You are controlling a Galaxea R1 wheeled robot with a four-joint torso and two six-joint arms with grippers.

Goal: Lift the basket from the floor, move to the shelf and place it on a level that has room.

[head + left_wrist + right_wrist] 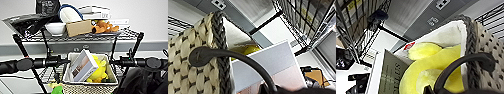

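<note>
The basket (88,82) hangs between the two arms, one at each side wall, raised level with the shelf (75,37) so it can go onto the middle level (50,73). A white box (83,65) and a yellow plush toy (100,68) lean inside. Both hands are closed on the rim. Beyond, the upper tier carries a white bowl (55,28) and a cardboard box (78,28); the shelf's feet are cut off.
</note>
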